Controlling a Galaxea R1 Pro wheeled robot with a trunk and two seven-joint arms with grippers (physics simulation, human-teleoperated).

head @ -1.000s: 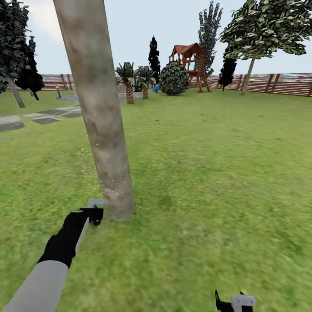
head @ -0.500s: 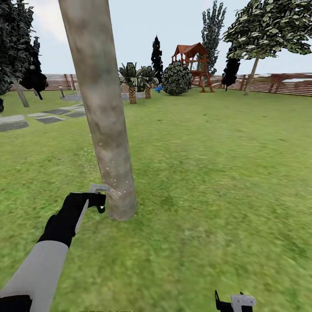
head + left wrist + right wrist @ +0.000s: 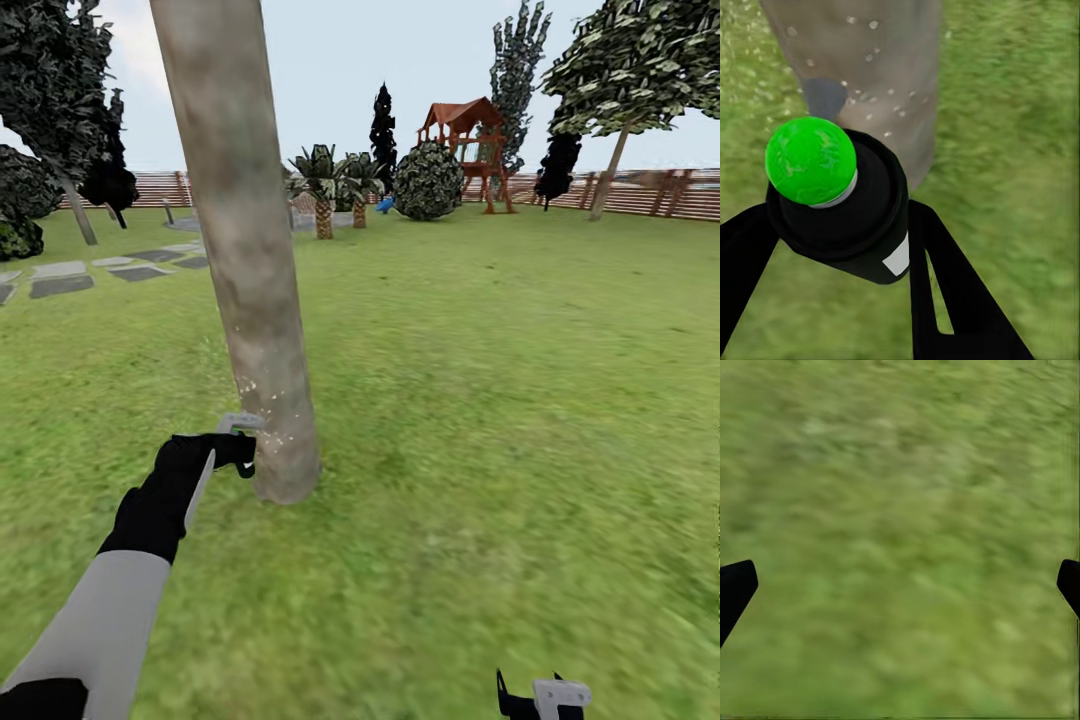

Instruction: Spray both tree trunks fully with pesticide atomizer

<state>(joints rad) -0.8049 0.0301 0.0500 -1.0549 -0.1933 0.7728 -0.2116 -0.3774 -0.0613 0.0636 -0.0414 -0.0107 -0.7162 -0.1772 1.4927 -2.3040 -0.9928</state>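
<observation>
tree trunk [image 3: 250, 270] close ahead of left claw [image 3: 240, 445], open lawn [image 3: 500, 400] rightward

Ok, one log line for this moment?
left end effector: shut on atomizer, green cap, at trunk base | trunk: white specks low down | right end effector: open over grass

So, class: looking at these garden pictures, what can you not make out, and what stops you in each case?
- Tree trunk: its top is cut off by the head view's upper edge.
- Trunk's far side: hidden by the trunk itself, so pesticide coverage there is unknown.
- Pesticide atomizer: its nozzle is hidden beneath the green top in the left wrist view.
- Right end effector: cut off by the head view's bottom edge.
</observation>
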